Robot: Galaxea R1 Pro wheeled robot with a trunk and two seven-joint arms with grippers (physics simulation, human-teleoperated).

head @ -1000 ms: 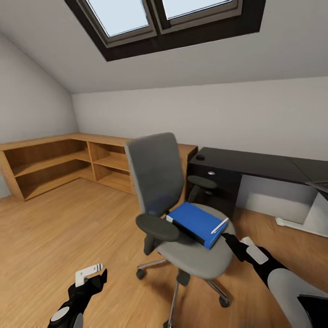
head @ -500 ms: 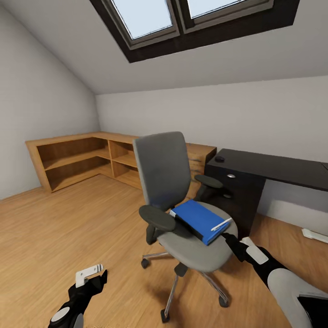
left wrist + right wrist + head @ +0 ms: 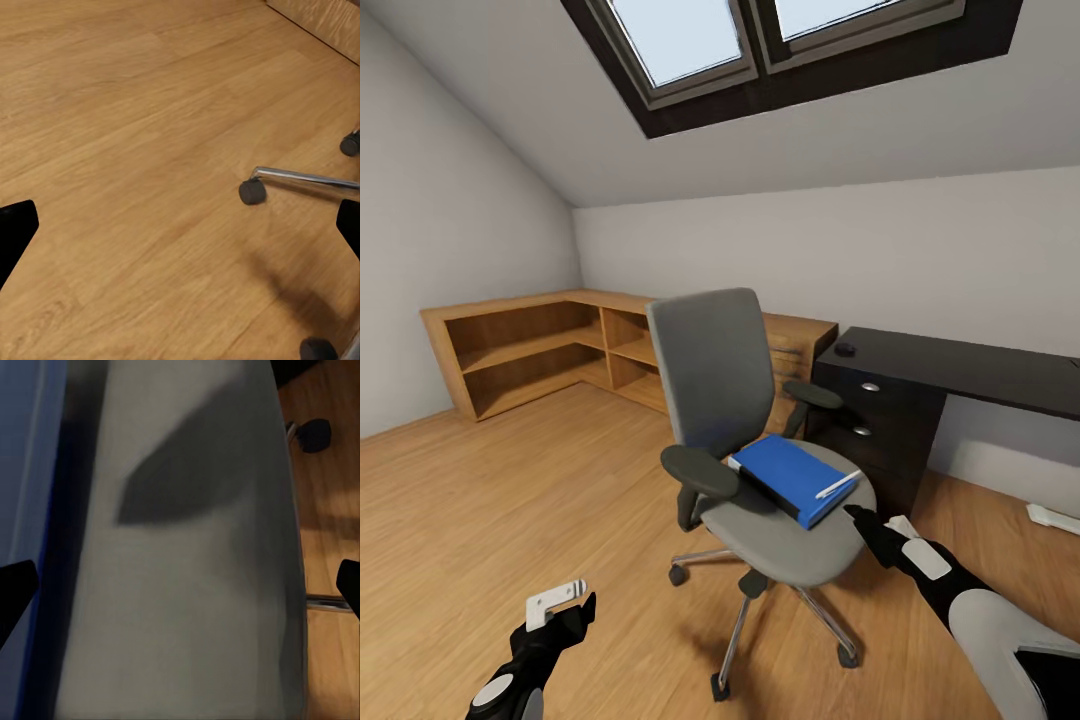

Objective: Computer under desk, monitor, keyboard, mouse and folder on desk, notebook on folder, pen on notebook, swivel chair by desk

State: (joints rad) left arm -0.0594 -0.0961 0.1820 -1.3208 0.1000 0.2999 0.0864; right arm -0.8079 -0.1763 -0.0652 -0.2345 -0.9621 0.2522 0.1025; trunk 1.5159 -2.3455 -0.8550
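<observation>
1. Wooden floor (image 3: 510,500) lies under my left gripper (image 3: 565,603), whose fingers are spread and hold nothing; one swivel chair (image 3: 760,440) stands ahead to its right.
2. One blue folder (image 3: 790,478) lies flat on the seat, long axis slanting toward my right gripper (image 3: 857,515).
3. One pale pen (image 3: 837,484) tops it, pointing alike.
4. My right gripper, fingers wide apart and empty, hovers just beside the folder's near corner.
5. One black desk (image 3: 960,370) stands beyond, with one mouse (image 3: 845,349) on it.

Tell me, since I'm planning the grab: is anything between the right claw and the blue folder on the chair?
Nothing visible. The right claw sits just off the folder over the swivel chair seat, with only bare seat between them. A pen lies on the folder's near corner and could get knocked.
</observation>
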